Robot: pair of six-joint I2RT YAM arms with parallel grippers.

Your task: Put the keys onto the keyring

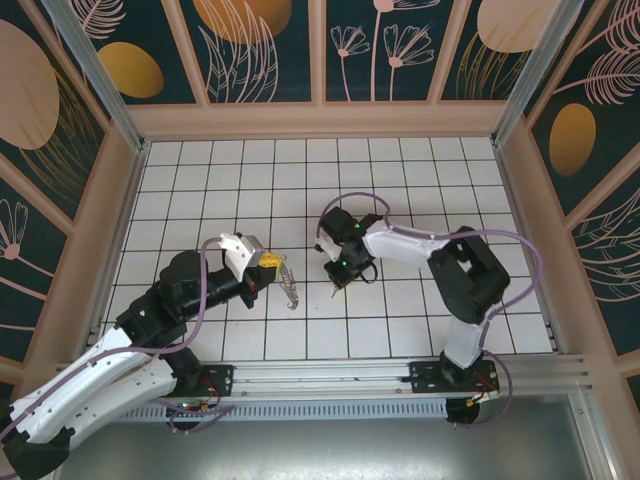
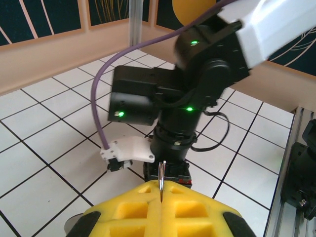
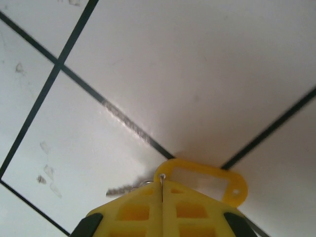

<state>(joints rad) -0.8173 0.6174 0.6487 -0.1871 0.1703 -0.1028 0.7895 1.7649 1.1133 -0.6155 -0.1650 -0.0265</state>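
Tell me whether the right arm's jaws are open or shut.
Shut. The right jaws' yellow fingertips meet, pinching a thin metal wire in their seam, beside a yellow key tag.

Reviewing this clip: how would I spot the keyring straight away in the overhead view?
On the white tiled floor, find the left gripper with its yellow tips near the middle. Just beyond those tips, toward the other arm, runs the keyring, a thin greyish curve with a jagged fringe of keys. Unlike the thick purple cables, it is wiry, metallic and tiny.
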